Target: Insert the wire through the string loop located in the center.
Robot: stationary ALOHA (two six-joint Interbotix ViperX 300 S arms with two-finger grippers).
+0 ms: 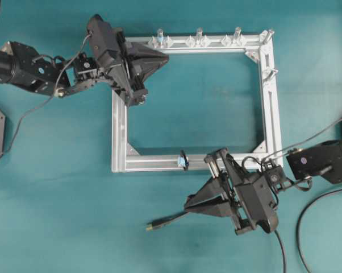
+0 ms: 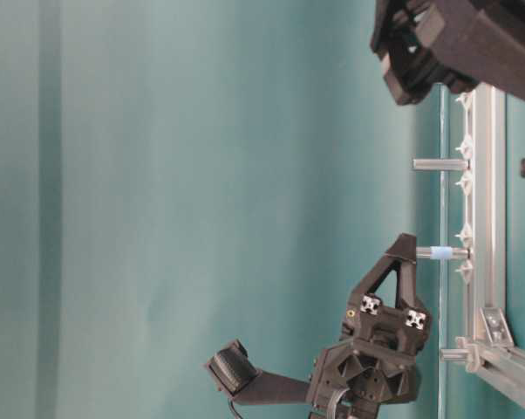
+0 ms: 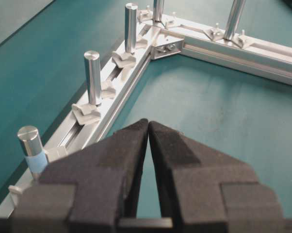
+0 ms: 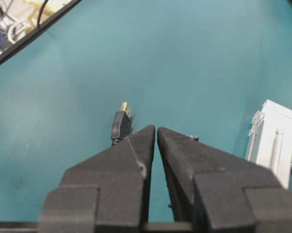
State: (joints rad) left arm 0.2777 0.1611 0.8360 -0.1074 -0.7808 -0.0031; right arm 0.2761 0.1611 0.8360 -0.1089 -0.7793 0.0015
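Black and slack, the wire (image 1: 170, 219) lies on the teal table (image 1: 57, 216), its gold plug tip just ahead of the right gripper (image 4: 151, 130), whose jaws are pressed together around nothing. The left gripper (image 3: 149, 124) is likewise closed and empty above the aluminium frame (image 1: 120, 131). The string loop (image 1: 184, 160) stands on the frame's near bar, near the right arm. The likely risk: the limp wire may sag and miss the tiny ring, or the nudged ring may fold flat.
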